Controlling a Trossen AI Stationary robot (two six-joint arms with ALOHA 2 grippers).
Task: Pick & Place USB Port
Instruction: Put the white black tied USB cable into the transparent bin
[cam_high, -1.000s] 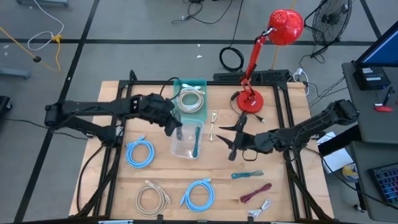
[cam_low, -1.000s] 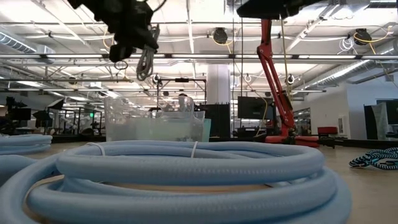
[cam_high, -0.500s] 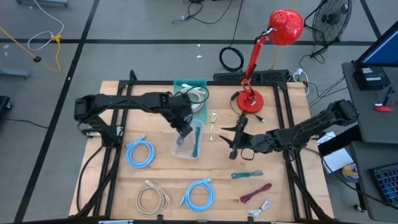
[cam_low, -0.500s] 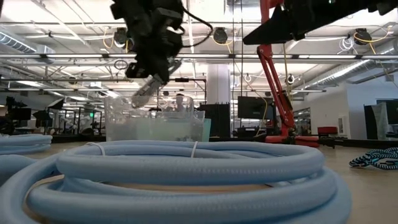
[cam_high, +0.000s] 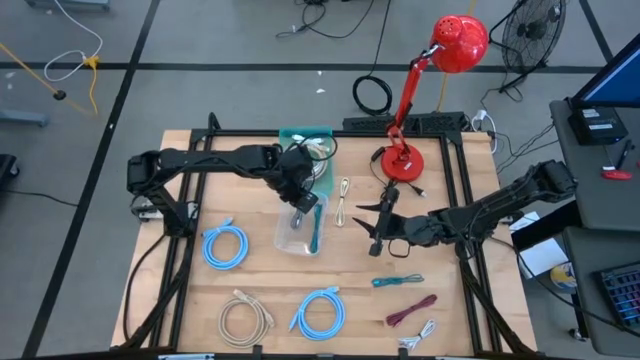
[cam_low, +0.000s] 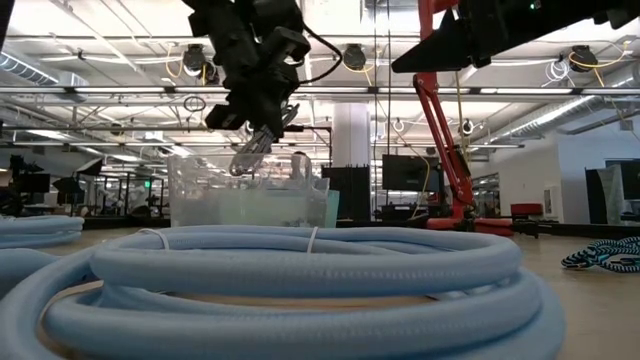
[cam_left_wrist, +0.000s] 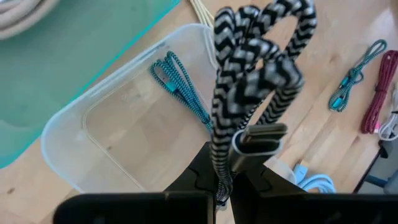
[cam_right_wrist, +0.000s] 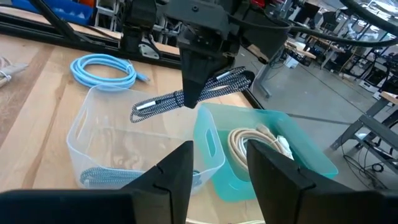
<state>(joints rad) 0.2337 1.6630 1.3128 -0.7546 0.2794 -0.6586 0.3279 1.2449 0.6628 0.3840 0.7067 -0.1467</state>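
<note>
High view: left gripper (cam_high: 300, 199) hangs over the clear bin (cam_high: 288, 238) at table centre, fingers pinched tight on a black-and-white braided cable (cam_left_wrist: 249, 81). Left wrist view: cable is folded into a bundle, metal plug (cam_left_wrist: 261, 138) sticking out just past the fingers (cam_left_wrist: 196, 174); it's above the bin, not touching it. A teal cable (cam_left_wrist: 180, 87) already lies in the bin along its right wall. Teal bin (cam_right_wrist: 273, 155) with a beige cable (cam_right_wrist: 249, 140) touches the clear bin's far end. Right gripper (cam_high: 376, 222) waits right of the clear bin, near the red lamp (cam_high: 405, 165) base, fingers (cam_right_wrist: 171, 177) apart, holding nothing.
</note>
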